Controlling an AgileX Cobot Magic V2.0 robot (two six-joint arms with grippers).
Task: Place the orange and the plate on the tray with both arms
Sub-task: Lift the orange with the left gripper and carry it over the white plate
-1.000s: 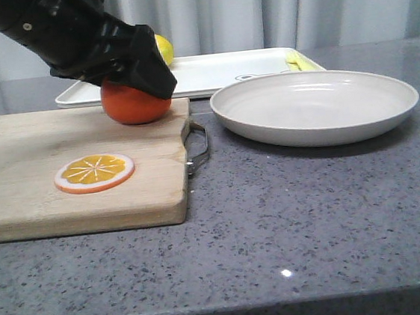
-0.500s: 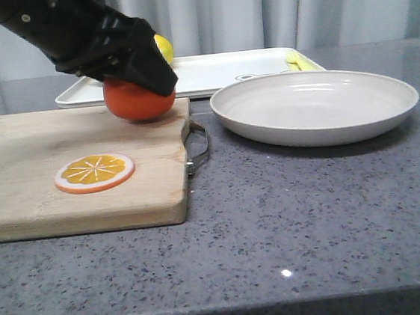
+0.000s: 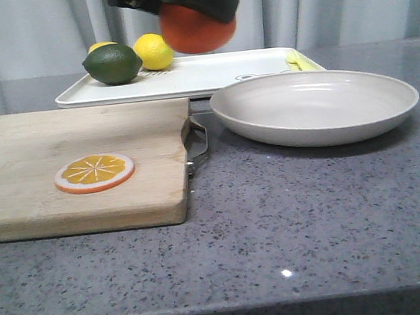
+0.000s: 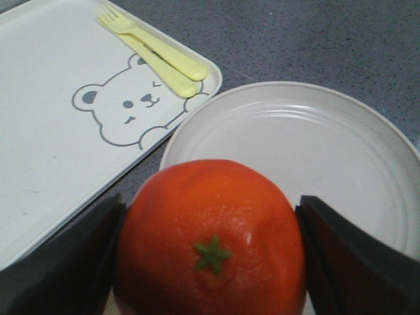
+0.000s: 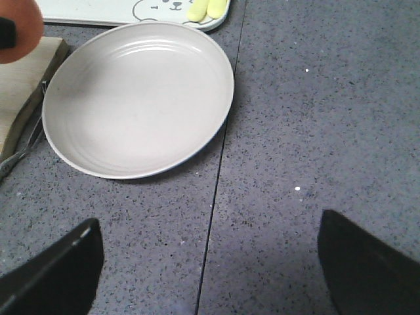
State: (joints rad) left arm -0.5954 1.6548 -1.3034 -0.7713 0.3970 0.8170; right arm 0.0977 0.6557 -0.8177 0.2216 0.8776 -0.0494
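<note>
My left gripper (image 3: pixel 193 9) is shut on the orange (image 3: pixel 198 28) and holds it in the air, above the gap between the white tray (image 3: pixel 209 75) and the plate (image 3: pixel 314 106). In the left wrist view the orange (image 4: pixel 210 239) sits between both black fingers (image 4: pixel 59 262), stem spot up, over the plate's rim (image 4: pixel 216 105) and the tray's edge (image 4: pixel 52 151). The off-white plate (image 5: pixel 138 95) rests on the counter, right of the cutting board. My right gripper (image 5: pixel 209 262) is open and empty above the bare counter near the plate; it is out of the front view.
A wooden cutting board (image 3: pixel 68 161) with an orange slice disc (image 3: pixel 94 173) lies at the left, its metal handle (image 3: pixel 197 145) next to the plate. A lime (image 3: pixel 113 64) and lemon (image 3: pixel 153 51) sit on the tray's left end, yellow cutlery (image 4: pixel 157 56) at its right.
My left gripper has lifted the orange off the cutting board and carried it up and to the right. The lime and lemon on the tray are now uncovered.
</note>
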